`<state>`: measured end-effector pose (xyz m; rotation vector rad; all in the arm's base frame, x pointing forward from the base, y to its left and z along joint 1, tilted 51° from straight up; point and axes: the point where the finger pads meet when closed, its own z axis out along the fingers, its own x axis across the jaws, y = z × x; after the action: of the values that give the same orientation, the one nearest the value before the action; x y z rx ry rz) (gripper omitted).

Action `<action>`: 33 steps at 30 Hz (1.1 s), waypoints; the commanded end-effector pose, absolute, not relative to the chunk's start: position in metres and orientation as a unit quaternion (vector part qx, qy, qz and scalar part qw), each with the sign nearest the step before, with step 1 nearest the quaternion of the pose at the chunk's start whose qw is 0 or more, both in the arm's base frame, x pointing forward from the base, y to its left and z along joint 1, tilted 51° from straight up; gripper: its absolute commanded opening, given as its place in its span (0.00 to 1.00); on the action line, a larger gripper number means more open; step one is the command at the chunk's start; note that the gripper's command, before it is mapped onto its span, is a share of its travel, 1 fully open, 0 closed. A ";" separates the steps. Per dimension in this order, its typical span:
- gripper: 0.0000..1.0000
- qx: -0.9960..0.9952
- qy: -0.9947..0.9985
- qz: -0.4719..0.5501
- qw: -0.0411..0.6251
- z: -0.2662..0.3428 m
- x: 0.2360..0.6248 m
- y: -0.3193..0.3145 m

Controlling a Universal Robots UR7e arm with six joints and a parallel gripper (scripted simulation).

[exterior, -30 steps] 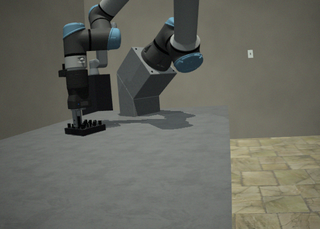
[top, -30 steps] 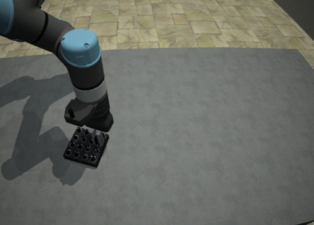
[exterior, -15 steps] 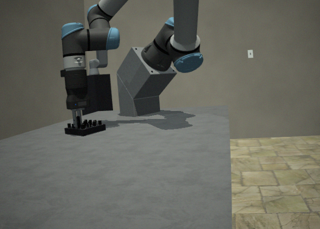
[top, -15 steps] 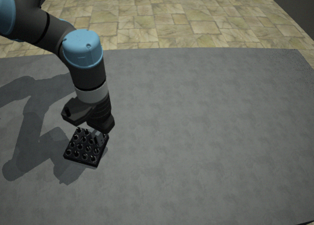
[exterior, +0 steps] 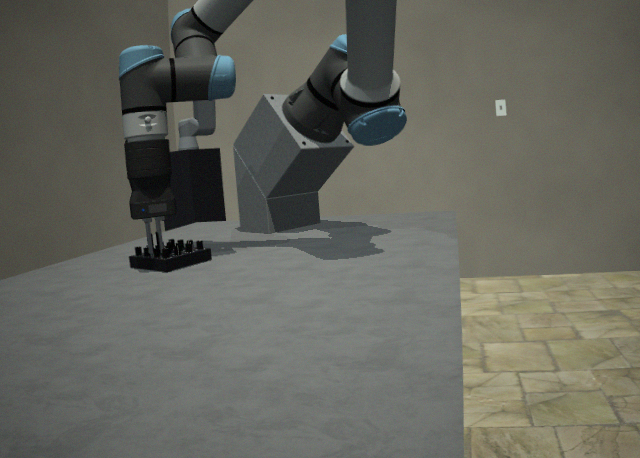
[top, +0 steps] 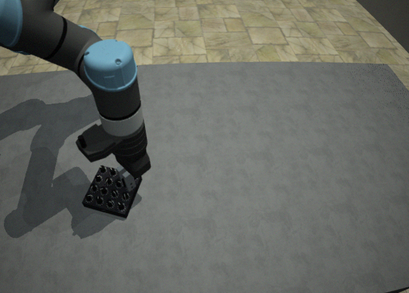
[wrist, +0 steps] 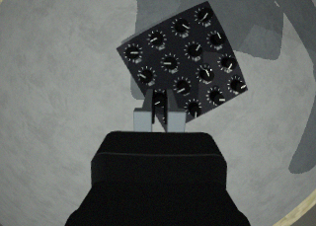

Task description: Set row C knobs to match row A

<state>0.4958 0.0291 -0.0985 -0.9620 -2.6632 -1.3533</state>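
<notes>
The black knob box [top: 105, 212] [exterior: 188, 260] [wrist: 173, 47] stands on the table, turned at an angle in the wrist view. Row A runs along its top edge there, from A1 [wrist: 133, 53] to A4 [wrist: 203, 16]. My gripper [top: 125, 185] [exterior: 155, 251] [wrist: 159, 100] points down and is shut on knob C1 [wrist: 159, 101], a finger on either side. C1's white line points to the lower left in the wrist view. C2 [wrist: 182, 86], C3 [wrist: 205, 74] and C4 [wrist: 227, 62] stand free. D1 is mostly hidden by the fingers. The socket is not visible.
Knob B1 [wrist: 146, 75] is just beyond the fingers, and D2 [wrist: 194, 108] is close to the right finger in the wrist view. The grey table [top: 264, 184] [exterior: 284, 339] surrounds the box. The arm's shadow falls across part of the box.
</notes>
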 end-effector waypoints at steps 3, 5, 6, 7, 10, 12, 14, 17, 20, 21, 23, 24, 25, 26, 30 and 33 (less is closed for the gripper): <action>0.30 -0.380 -0.819 -0.427 0.038 -0.099 0.497 0.029; 0.30 -0.399 -0.811 -0.426 0.047 -0.099 0.497 0.029; 0.30 -0.408 -0.806 -0.426 0.052 -0.099 0.497 0.029; 0.30 -0.417 -0.801 -0.425 0.057 -0.099 0.497 0.029; 0.30 -0.444 -0.787 -0.423 0.071 -0.099 0.497 0.029; 0.30 -0.444 -0.787 -0.423 0.071 -0.099 0.497 0.029; 0.30 -0.462 -0.776 -0.421 0.081 -0.099 0.496 0.029; 0.30 -0.487 -0.760 -0.418 0.095 -0.099 0.497 0.028; 0.30 -0.512 -0.744 -0.415 0.108 -0.099 0.497 0.028; 0.30 -0.520 -0.739 -0.414 0.112 -0.099 0.497 0.028; 0.30 -0.535 -0.727 -0.412 0.121 -0.099 0.497 0.028; 0.30 -0.543 -0.722 -0.410 0.126 -0.099 0.496 0.028; 0.30 -0.550 -0.716 -0.409 0.130 -0.099 0.496 0.028; 0.30 -0.558 -0.711 -0.408 0.134 -0.099 0.496 0.028; 0.30 -0.572 -0.699 -0.405 0.143 -0.099 0.495 0.029; 0.30 -0.591 -0.683 -0.401 0.154 -0.099 0.495 0.029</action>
<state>0.4958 0.0292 -0.0984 -1.6090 -2.0566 -1.1856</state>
